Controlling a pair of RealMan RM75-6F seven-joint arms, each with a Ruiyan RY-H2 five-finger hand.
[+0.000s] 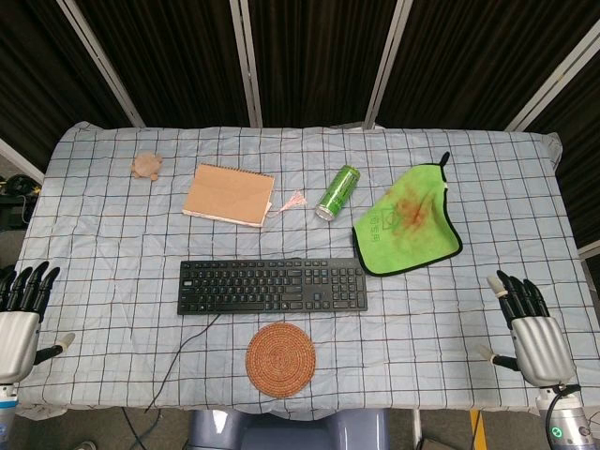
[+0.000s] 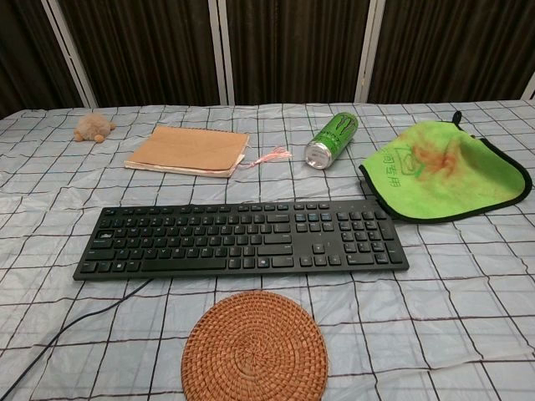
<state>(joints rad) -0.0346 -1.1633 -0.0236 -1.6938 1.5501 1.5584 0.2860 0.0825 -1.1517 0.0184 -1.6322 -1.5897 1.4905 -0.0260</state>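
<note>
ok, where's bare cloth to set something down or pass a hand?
Free: both front corners either side of the woven coaster, by the left hand and right hand; also the strip left of the keyboard. Crowded: the back row, notebook, tassel, can, green cloth lying close together.

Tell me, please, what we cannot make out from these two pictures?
- Both hands: absent from the chest view; in the head view the left hand is cut by the left edge, the right hand sits low by the table edge.
- Keyboard cable: runs off the bottom edge in both views.
- Can lettering: too small to read.
- Notebook contents: hidden by its closed cover.
</note>
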